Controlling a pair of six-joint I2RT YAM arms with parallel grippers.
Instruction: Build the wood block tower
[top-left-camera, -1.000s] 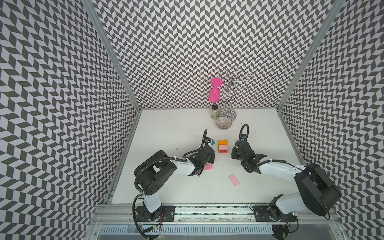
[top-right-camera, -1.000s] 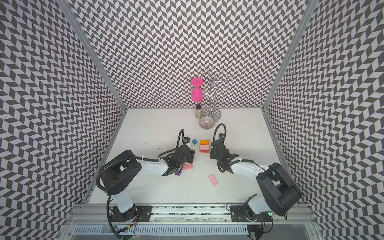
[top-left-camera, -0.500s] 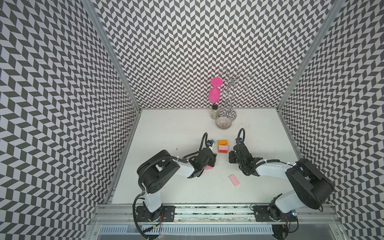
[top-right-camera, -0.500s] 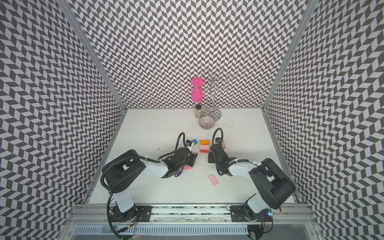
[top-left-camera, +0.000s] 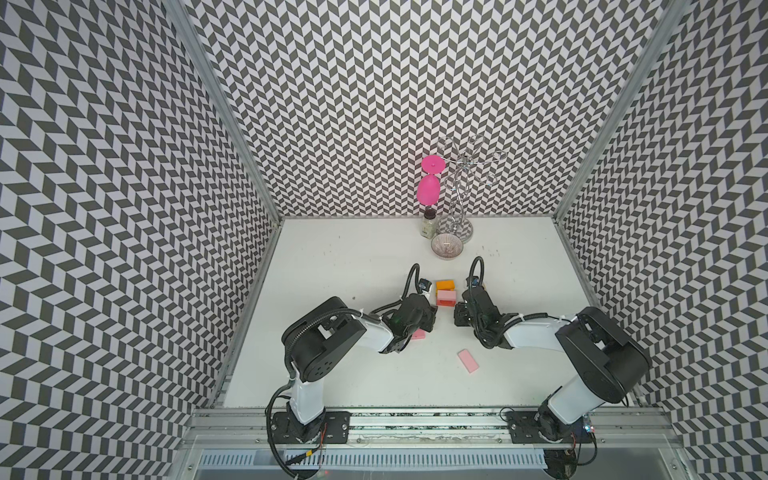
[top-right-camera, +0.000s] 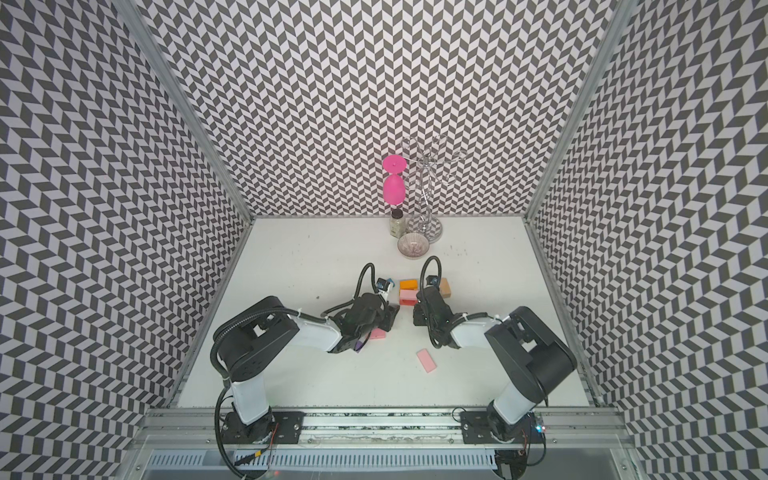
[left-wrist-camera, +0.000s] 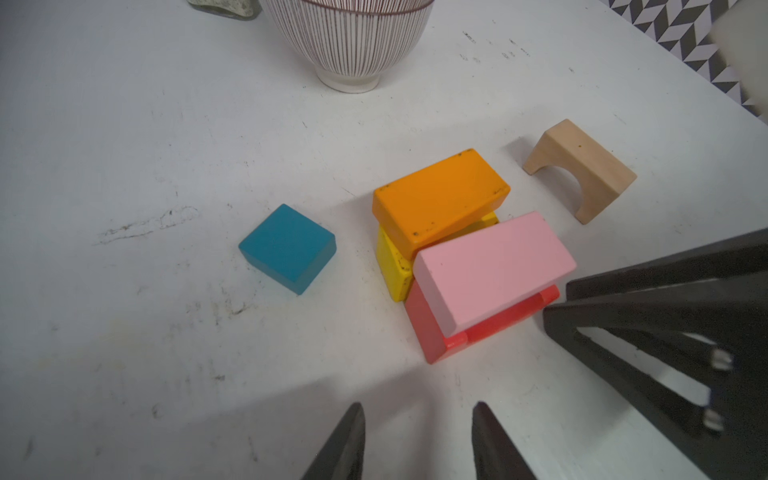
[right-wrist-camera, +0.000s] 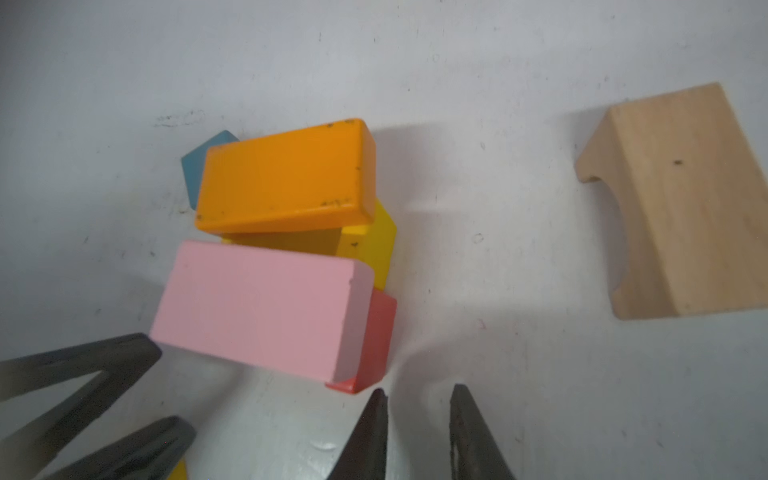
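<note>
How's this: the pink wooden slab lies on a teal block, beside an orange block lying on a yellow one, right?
Not quite: the pink wooden slab lies on a red wooden block, not a teal one, as the left wrist view shows. The orange block beside it does lie on a yellow block.

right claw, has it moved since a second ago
Yes: in a top view the right claw has slid left, closer to the pink wooden block atop the stack, which stayed put.

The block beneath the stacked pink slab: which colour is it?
Red block, clearest in the left wrist view.
</note>
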